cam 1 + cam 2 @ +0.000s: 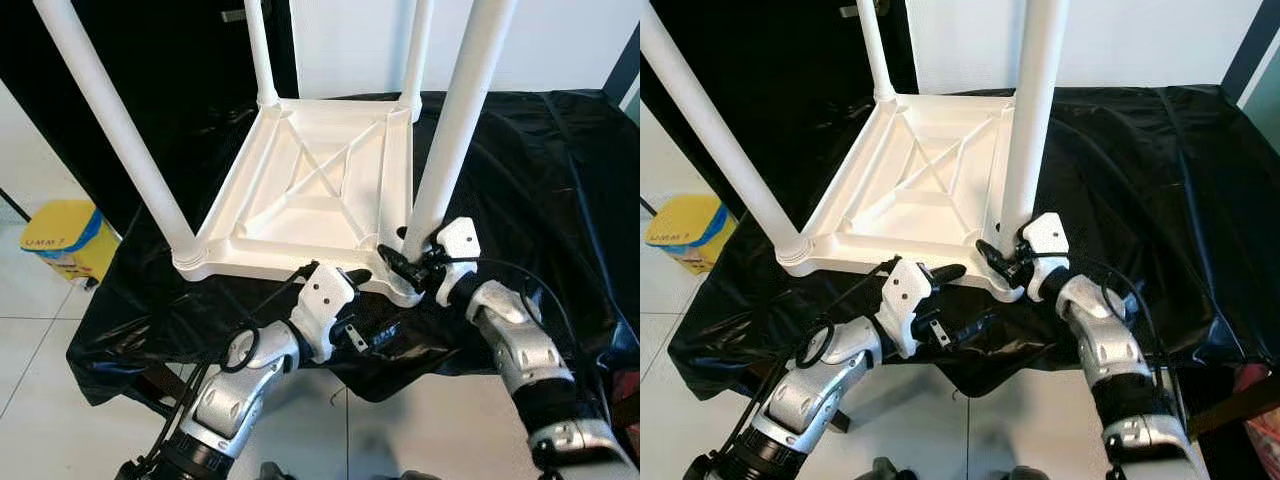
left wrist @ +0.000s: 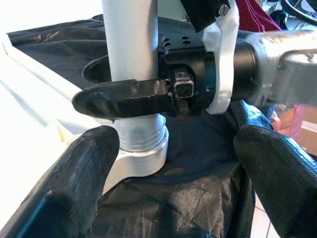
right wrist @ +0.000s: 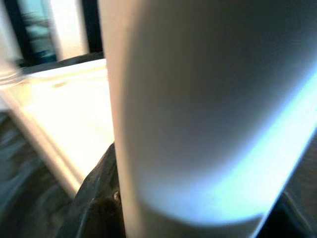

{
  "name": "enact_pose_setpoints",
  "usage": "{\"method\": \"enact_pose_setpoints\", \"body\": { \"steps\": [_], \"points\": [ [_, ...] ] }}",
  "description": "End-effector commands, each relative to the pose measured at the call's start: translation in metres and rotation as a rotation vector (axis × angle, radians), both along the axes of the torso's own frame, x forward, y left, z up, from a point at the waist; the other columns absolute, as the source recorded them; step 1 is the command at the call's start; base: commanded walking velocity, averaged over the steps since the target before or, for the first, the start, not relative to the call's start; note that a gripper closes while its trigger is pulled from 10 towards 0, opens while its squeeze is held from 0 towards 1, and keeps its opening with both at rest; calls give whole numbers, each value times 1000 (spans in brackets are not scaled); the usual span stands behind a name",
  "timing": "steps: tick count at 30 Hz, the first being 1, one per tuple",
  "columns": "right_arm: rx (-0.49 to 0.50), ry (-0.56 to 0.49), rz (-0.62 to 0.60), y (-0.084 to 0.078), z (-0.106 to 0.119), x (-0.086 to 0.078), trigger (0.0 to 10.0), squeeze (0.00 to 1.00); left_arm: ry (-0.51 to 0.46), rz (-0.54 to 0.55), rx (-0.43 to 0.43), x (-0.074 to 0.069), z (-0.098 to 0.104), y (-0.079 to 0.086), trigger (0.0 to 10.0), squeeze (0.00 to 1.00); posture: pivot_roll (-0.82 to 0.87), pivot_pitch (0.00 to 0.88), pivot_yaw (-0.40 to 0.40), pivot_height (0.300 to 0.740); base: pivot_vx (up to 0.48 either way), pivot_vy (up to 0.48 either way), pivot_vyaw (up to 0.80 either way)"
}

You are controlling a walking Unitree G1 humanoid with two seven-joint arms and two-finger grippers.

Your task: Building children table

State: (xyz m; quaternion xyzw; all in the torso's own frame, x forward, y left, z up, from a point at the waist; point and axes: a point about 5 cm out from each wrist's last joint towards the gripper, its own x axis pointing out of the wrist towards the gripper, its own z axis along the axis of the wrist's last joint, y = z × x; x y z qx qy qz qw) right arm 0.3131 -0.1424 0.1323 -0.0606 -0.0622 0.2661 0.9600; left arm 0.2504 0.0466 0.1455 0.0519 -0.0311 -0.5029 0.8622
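Note:
The white children's table (image 1: 310,190) lies upside down on a black cloth (image 1: 520,170), all of its legs pointing up. My right gripper (image 1: 405,258) is shut on the near right leg (image 1: 455,130) just above its socket at the table's corner. In the left wrist view one of its fingers (image 2: 124,96) crosses the front of that leg (image 2: 131,39) and the other sits behind it. The same leg (image 3: 188,119) looms close and blurred in the right wrist view. My left gripper (image 1: 365,305) is open at the table's front edge, aimed at that corner, holding nothing.
The near left leg (image 1: 110,120) and the two far legs (image 1: 258,50) rise steeply around the work area. A yellow bin (image 1: 65,238) stands on the tiled floor to the left. The cloth drapes over the front edge close to my arms.

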Motion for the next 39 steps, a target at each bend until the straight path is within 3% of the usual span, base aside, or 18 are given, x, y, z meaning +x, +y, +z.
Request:
{"method": "enact_pose_setpoints", "body": {
  "steps": [1,7,14,20,32,33,39],
  "points": [
    [-7,73,-94,-2,-17,-6,10000,0,6,-48,8,-1,-2,-1,10000,0,-166,50,40,740,0,0,0],
    [61,113,-387,1,-26,-20,10000,0,8,-34,5,-1,-2,0,10000,0,-165,50,41,740,0,0,0],
    [106,141,-642,6,-28,-30,10000,0,1,-7,6,2,-1,5,10000,0,-150,62,34,740,0,0,0],
    [126,125,-648,22,-20,-33,10000,0,-3,22,3,4,-1,10,10000,0,-143,67,31,740,0,0,0],
    [96,57,-616,13,-10,-33,10000,0,-15,24,7,9,0,10,10000,0,-161,44,37,740,0,0,0],
    [93,53,-614,11,-10,-33,10000,1000,-18,23,7,10,1,10,10000,0,-165,38,37,740,0,0,0],
    [96,23,-572,4,-4,-34,10000,1000,-28,17,3,13,3,8,10000,0,-173,37,44,740,0,0,0]
  ]
}}
